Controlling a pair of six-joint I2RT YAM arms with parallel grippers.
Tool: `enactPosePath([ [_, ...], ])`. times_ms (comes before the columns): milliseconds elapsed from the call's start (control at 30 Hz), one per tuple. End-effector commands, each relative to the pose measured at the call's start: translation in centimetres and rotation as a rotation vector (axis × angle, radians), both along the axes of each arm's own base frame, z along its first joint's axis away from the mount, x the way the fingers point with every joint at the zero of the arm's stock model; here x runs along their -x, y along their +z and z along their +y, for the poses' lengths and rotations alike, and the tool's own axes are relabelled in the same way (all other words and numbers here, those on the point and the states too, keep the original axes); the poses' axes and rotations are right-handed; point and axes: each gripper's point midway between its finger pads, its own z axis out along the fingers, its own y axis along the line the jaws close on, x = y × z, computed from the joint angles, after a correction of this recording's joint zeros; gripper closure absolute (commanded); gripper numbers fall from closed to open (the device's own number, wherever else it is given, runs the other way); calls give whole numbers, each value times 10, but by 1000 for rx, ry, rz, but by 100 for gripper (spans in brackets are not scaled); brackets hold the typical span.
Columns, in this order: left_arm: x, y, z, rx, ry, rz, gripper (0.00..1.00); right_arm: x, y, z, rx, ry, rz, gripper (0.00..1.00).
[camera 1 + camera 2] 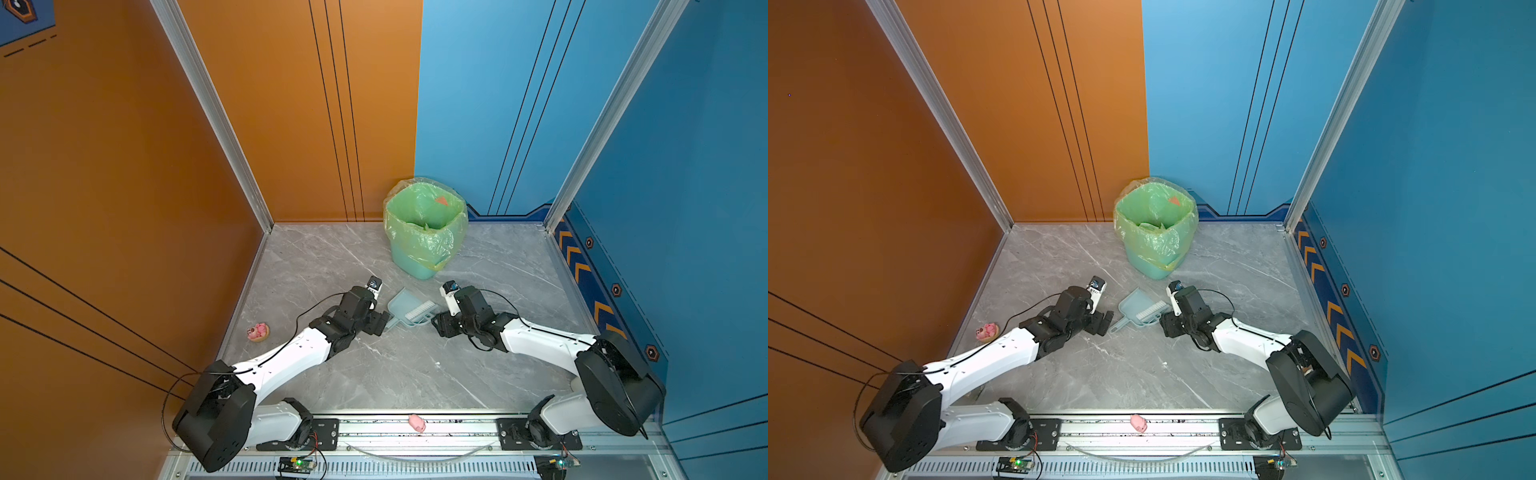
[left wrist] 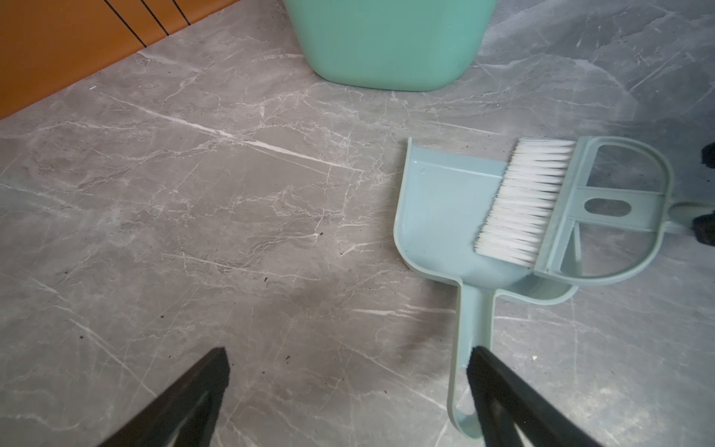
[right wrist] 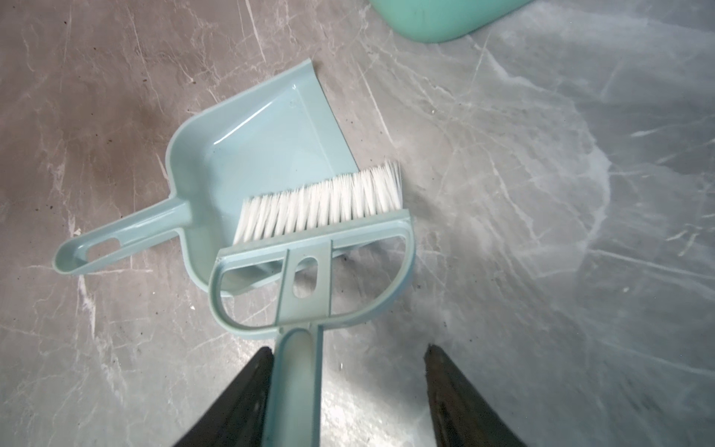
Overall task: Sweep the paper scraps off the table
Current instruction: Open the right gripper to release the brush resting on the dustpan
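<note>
No paper scraps show on the grey marble table [image 1: 395, 374]; one small orange-red bit [image 1: 441, 201] shows inside the lined bin [image 1: 424, 232]. A pale blue dustpan [image 1: 400, 304] lies flat between the two arms. A matching brush [image 1: 422, 313] rests across it, white bristles [image 3: 321, 205] in the pan. My left gripper [image 2: 350, 360] is open, and the dustpan handle [image 2: 474, 309] runs up to one finger [image 2: 499, 391]. My right gripper [image 3: 349, 354] is open too. The brush handle [image 3: 296, 383] lies between its fingers, against one of them, with a wide gap to the other.
The mint bin with its yellow-green liner stands at the back middle, just beyond the dustpan. A pink figurine on a brown base [image 1: 258, 331] sits near the left wall. A small pink pig [image 1: 417, 422] lies on the front aluminium rail [image 1: 457, 428]. Orange and blue walls enclose three sides.
</note>
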Motion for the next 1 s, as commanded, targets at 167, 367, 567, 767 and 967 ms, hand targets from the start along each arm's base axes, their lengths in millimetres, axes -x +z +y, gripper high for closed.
enactPosePath([
  [167, -1, 7, 21, -37, 39, -34, 2, 4, 24, -3, -12, 32, -26, 28],
  [367, -2, 10, 27, -28, 50, -48, 2, 10, 20, -7, -2, 51, 10, 21],
  [567, -2, 10, 28, -20, 52, -45, 2, 11, 17, -5, -3, 61, 26, 18],
  [767, -2, 9, 27, -14, 49, -42, 2, 15, 13, 0, -15, 89, 55, 16],
  [967, -3, 8, 28, -12, 49, -38, 2, 15, 12, 3, -21, 102, 67, 15],
])
